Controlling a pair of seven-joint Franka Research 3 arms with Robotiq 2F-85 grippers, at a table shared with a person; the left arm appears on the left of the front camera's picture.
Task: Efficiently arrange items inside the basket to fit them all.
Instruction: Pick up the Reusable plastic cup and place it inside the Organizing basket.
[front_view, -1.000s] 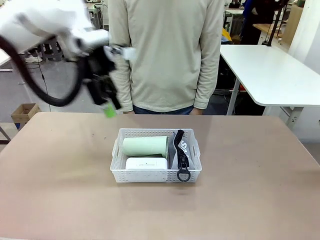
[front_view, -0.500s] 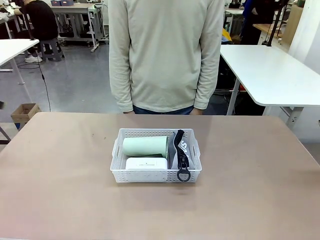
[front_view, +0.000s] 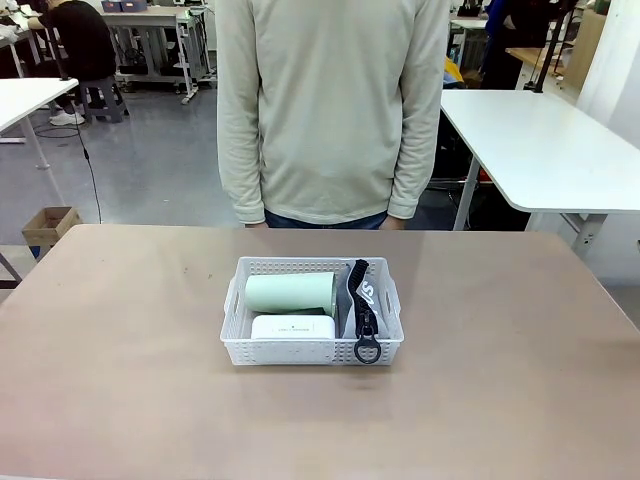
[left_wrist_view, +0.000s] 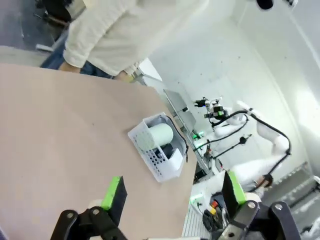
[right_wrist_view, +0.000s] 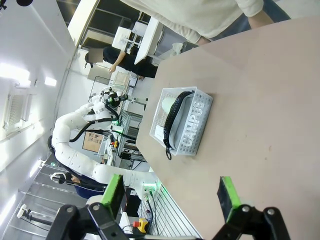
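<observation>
My left arm has pulled clear of the desk (front_view: 120, 330), its claw (left_wrist_view: 172, 192) released and empty, as is my right claw (right_wrist_view: 170, 192). The basket (front_view: 312, 351) sits mid-desk, holding the green cup (front_view: 289, 293), white case (front_view: 292, 327) and CAMPUS pouch (front_view: 365, 295); packing looks finished.

The front view looks down across the desk (front_view: 120, 380) at the person (front_view: 330, 110) standing at its far edge, the basket (front_view: 312, 350) near and centred; the left wrist view looks down from high off one side, rolled, the basket (left_wrist_view: 162, 165) small; the right wrist view is likewise rolled and distant; all three share basket (right_wrist_view: 192, 130) and person
</observation>
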